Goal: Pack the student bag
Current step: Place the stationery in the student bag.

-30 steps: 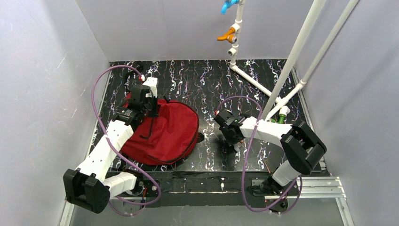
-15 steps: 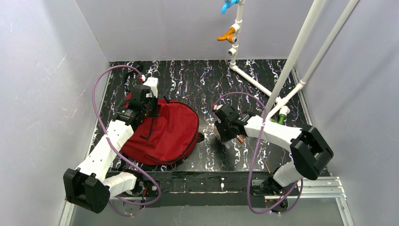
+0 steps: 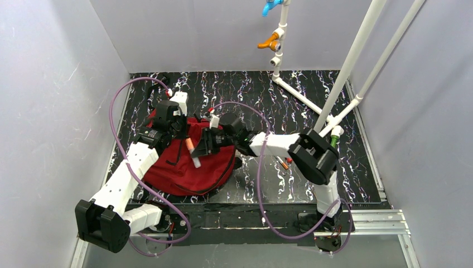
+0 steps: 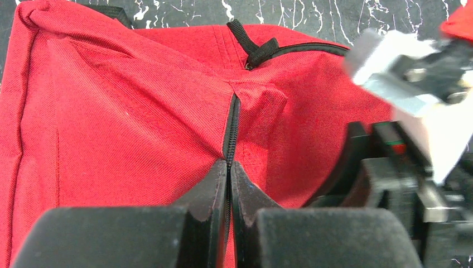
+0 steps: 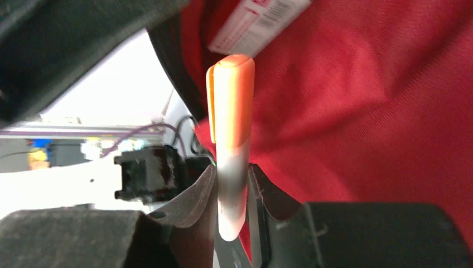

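Observation:
The student bag (image 3: 195,167), dark red with black trim, lies at the left of the table. My left gripper (image 3: 177,125) is shut on the bag's black zip edge (image 4: 230,142) and pinches it between both fingers; the fabric (image 4: 128,111) rises in a ridge toward the jaws. My right gripper (image 3: 203,148) reaches across over the bag and is shut on a white marker with an orange cap (image 3: 192,152). In the right wrist view the marker (image 5: 231,111) stands up between the fingers, cap outward, close to the red bag fabric (image 5: 379,111) and a white label (image 5: 257,22).
An orange pen (image 3: 283,163) lies on the black marbled table right of the bag. A white pipe frame (image 3: 346,72) with orange (image 3: 269,41) and blue (image 3: 271,5) valves stands at the back right. Grey walls close in on both sides.
My right arm has swung left from the middle of the table to above the bag, carrying the marker. The left gripper has kept its hold on the zip edge.

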`<state>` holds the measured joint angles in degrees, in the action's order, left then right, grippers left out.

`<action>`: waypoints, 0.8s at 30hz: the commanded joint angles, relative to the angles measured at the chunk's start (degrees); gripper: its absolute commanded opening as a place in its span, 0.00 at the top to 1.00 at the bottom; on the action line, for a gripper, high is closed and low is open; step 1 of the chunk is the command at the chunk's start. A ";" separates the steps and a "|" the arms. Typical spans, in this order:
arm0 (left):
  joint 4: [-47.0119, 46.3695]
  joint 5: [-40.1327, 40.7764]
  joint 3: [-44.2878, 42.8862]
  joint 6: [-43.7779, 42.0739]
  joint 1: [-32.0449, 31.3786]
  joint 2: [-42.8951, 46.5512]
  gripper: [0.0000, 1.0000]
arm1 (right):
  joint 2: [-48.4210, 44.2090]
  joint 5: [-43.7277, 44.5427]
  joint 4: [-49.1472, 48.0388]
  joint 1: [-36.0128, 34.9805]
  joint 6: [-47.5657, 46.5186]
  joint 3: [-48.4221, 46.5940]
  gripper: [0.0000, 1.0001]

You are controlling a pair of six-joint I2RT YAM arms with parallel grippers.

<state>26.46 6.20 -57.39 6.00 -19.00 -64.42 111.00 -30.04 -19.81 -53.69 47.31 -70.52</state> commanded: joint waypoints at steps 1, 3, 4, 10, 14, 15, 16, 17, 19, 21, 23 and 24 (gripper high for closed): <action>0.35 -0.84 -1.13 0.17 -0.81 1.02 1.00 | 6.29 -1.90 -26.51 -1.47 16.29 -4.60 0.99; 0.32 -0.62 -1.14 0.09 -0.85 1.21 1.00 | 9.84 0.24 -32.94 -1.59 18.27 -5.97 0.99; 0.32 -0.56 -1.14 0.12 -0.88 1.24 1.00 | 11.47 2.01 -34.47 -1.59 18.57 -6.68 0.99; 0.35 -0.13 -1.13 -0.07 -0.89 1.64 1.00 | 18.55 9.96 -46.02 -1.59 19.96 -9.44 0.99; 1.12 4.51 -1.17 -0.07 -0.88 1.76 1.00 | 21.79 14.34 -49.03 -1.67 18.18 -12.19 0.98; 1.14 5.17 -1.15 -0.02 -0.94 1.90 1.00 | 22.31 14.79 -49.08 -1.61 17.47 -12.90 0.97; 1.14 5.49 -1.07 -0.01 -0.92 2.05 1.00 | 22.55 15.26 -48.14 -1.53 16.51 -13.80 0.97; 1.10 5.65 -1.06 -0.21 -0.93 2.09 1.00 | 22.59 15.86 -46.96 -1.43 15.43 -14.12 0.96; 0.99 5.66 -1.05 -0.20 -0.87 2.20 1.00 | 22.87 16.50 -45.61 -1.42 13.77 -14.58 0.93; 1.04 6.13 -1.01 -0.28 -0.87 2.22 1.00 | 23.19 16.28 -45.26 -1.42 13.27 -14.82 0.89; 1.05 6.60 -0.93 -0.29 -0.87 2.35 1.00 | 23.50 15.38 -45.21 -1.42 12.84 -14.90 0.84; 1.00 6.71 -0.92 -0.29 -0.93 2.39 1.00 | 23.62 14.64 -44.88 -1.44 12.81 -15.05 0.82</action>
<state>26.83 11.62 -57.39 5.96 -19.35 -64.16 133.75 -16.56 -60.53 -55.48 62.94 -82.52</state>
